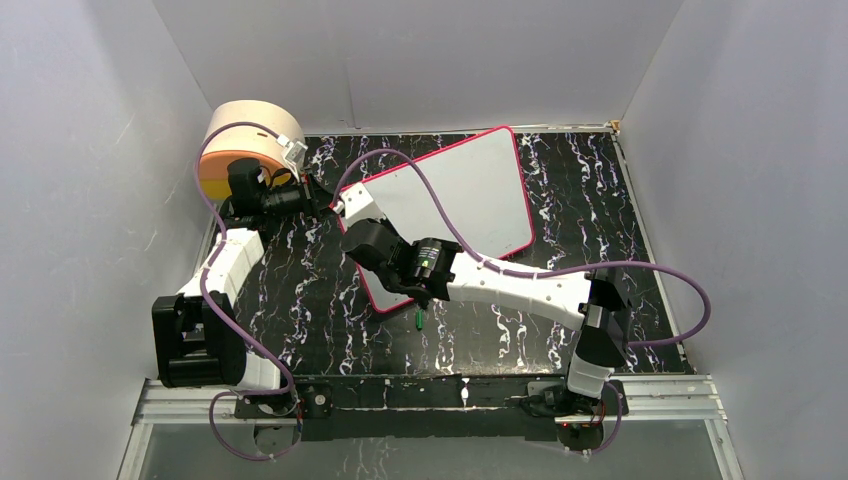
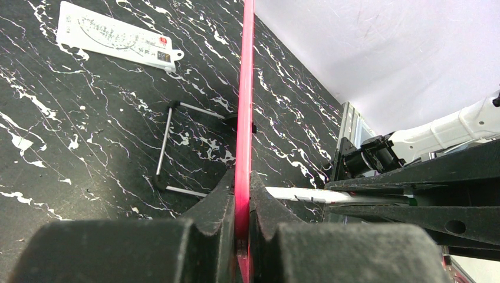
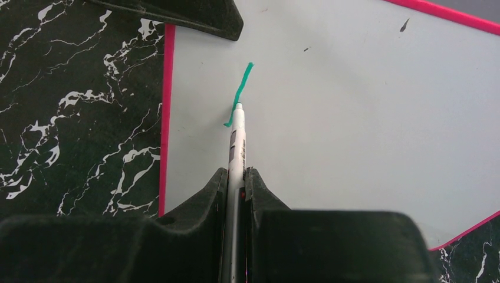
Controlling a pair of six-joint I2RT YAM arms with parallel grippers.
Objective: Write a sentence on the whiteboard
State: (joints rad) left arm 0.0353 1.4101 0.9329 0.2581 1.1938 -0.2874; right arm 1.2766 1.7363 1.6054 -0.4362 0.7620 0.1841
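Right gripper (image 3: 236,172) clamps pen (image 3: 237,138), tip on whiteboard (image 3: 354,118); left gripper (image 2: 243,180) pinches rim (image 2: 245,88). Keep pressure light, even.

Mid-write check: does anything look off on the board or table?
Nothing serious. The whiteboard sits askew to the table edges, but the left end effector clamps its rim. Two small dark specks mark its bare area, away from the green stroke at the pen tip.
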